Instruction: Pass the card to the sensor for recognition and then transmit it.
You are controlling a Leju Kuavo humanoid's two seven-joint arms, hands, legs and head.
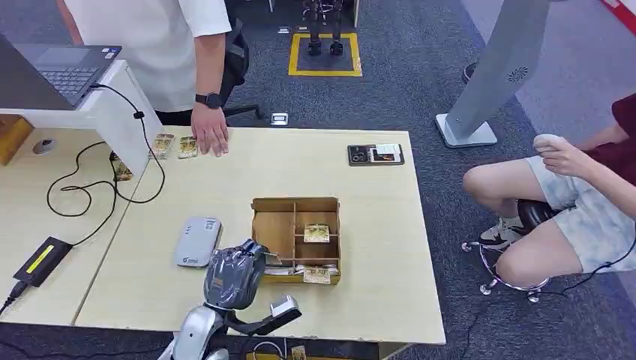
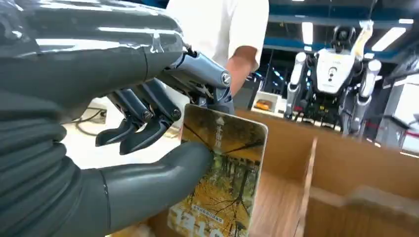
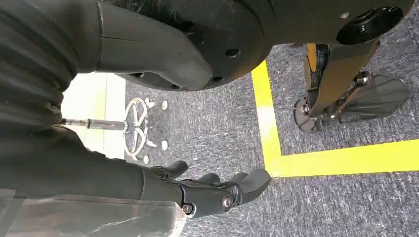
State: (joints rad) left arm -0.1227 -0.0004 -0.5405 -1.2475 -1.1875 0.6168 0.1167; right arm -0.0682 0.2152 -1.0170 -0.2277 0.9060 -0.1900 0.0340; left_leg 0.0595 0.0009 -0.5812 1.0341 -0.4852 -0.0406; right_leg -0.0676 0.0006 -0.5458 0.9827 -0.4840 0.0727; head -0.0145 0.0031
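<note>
Left hand [image 2: 148, 123] is pinching the card [image 2: 222, 177] between thumb and fingers, upright over the wooden box [image 1: 296, 238], likely for carrying to the sensor [image 1: 198, 241] just beside; right hand [image 3: 217, 190] is hanging loosely curled, holding nothing.

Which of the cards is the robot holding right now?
The card at the box's near-left corner, pinched upright by the left hand; the others lie flat.

Yellow-forest card [image 2: 225, 173] stands upright over the box; grey sensor [image 1: 198, 241] lies beside.
</note>
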